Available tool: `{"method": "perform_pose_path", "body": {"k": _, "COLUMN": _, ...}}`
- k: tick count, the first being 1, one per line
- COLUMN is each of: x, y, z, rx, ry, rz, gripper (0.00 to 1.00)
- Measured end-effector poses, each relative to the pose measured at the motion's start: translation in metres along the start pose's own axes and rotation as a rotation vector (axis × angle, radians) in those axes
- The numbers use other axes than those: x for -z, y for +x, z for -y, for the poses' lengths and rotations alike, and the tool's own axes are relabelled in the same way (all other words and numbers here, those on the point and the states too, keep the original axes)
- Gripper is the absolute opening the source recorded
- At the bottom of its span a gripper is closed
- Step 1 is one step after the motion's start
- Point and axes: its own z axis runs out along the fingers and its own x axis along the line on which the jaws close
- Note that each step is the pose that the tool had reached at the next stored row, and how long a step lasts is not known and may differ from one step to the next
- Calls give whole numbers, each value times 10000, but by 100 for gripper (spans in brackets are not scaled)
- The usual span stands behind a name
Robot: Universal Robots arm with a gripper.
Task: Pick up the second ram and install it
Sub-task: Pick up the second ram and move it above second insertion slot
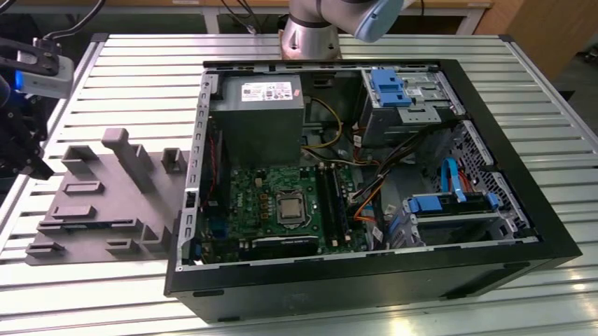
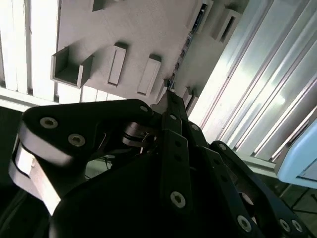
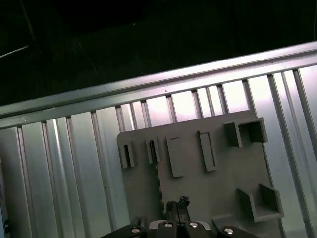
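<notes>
1. Second wrist view – gripper [image 2: 171, 94]: black linkage jaws set narrow, tips all but meeting, nothing held between them. Just ahead of the tips is the second ram [image 2: 190, 37], a thin stick with dark chips. It stands on edge in the grey fixture plate [image 2: 143, 29], apart from the jaws. Raised blocks (part of the plate) sit off to one side of the tips.
2. First wrist view – gripper [image 3: 180, 202]: tips close together. The second ram [image 3: 159, 184] shows as a thin dark strip just beside the tips, untouched, seated in the fixture plate [image 3: 208, 191]. The slatted metal table [image 3: 74, 163] lies beyond the plate.
3. Exterior view – gripper [image 1: 33, 164]: hangs at the fixture plate's [image 1: 103, 210] outer side, over the slatted metal table [image 1: 374, 52]. The open computer case [image 1: 374, 290] stands well apart from the jaws, past the plate. Inside it are the green motherboard [image 1: 266, 203] and the grey power-supply box [image 1: 257, 122].
</notes>
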Motion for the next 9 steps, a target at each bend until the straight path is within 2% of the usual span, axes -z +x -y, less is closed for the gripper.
{"method": "perform_pose_path", "body": {"k": 9, "x": -12, "y": 1, "z": 0, "rx": 1498, "ry": -3, "rz": -65, "gripper": 11}}
